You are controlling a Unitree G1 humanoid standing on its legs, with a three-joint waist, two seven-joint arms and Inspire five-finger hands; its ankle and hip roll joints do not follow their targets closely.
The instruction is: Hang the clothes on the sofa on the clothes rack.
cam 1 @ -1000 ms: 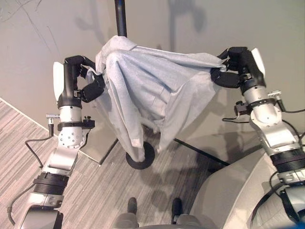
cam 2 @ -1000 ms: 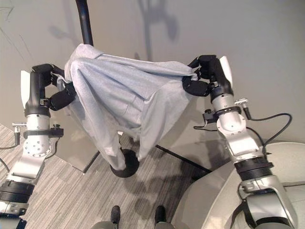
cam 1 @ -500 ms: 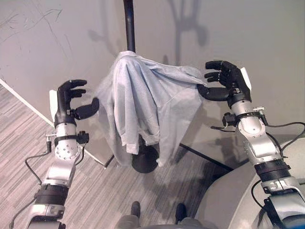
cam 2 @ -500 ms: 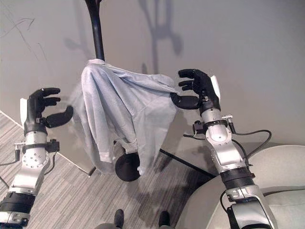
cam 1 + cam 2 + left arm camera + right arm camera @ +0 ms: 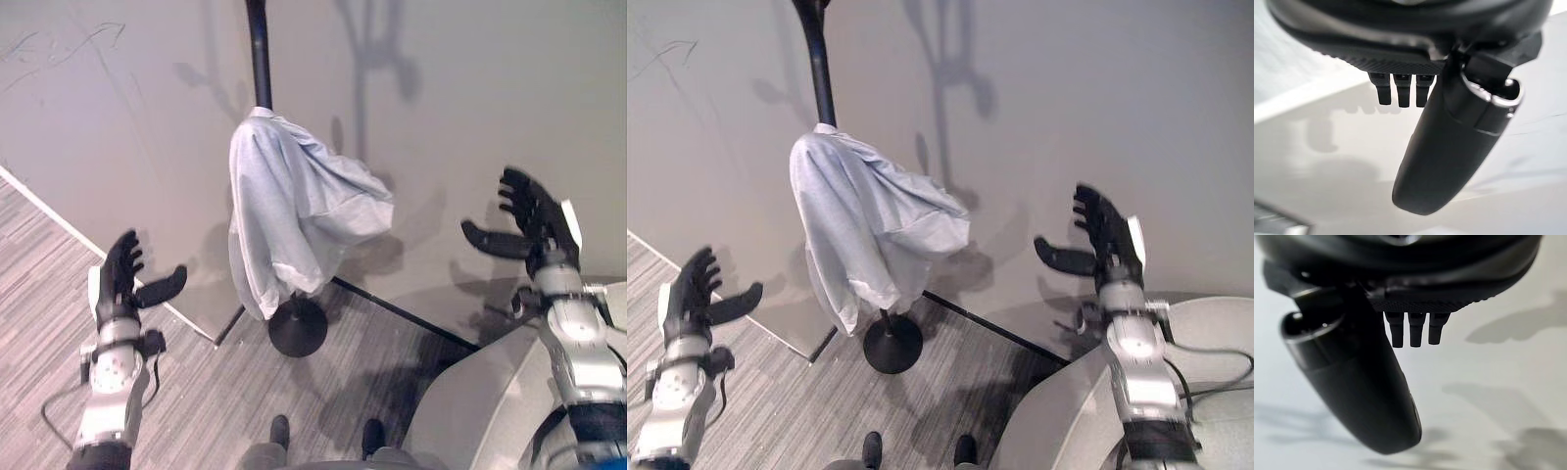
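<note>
A pale grey garment (image 5: 284, 211) hangs bunched on the black pole of the clothes rack (image 5: 258, 49), its lower end near the round black base (image 5: 298, 329). My left hand (image 5: 122, 279) is low at the left, well apart from the cloth, open with straight fingers and nothing in it. My right hand (image 5: 529, 220) is at the right, also away from the garment, open and bare. In the left wrist view the thumb (image 5: 1449, 147) and fingers (image 5: 1400, 90) stand straight before the wall. The right wrist view gives the same for its thumb (image 5: 1356, 391).
A grey wall (image 5: 470, 88) stands right behind the rack. The pale sofa (image 5: 480, 401) fills the lower right corner. Striped grey carpet (image 5: 206, 401) covers the floor in front, with a white skirting line (image 5: 59, 220) running along the left.
Both hands let go of the garment and dropped down and outward. The cloth, spread between them a second ago, now hangs bunched on the rack. The camera view shifted as well.
</note>
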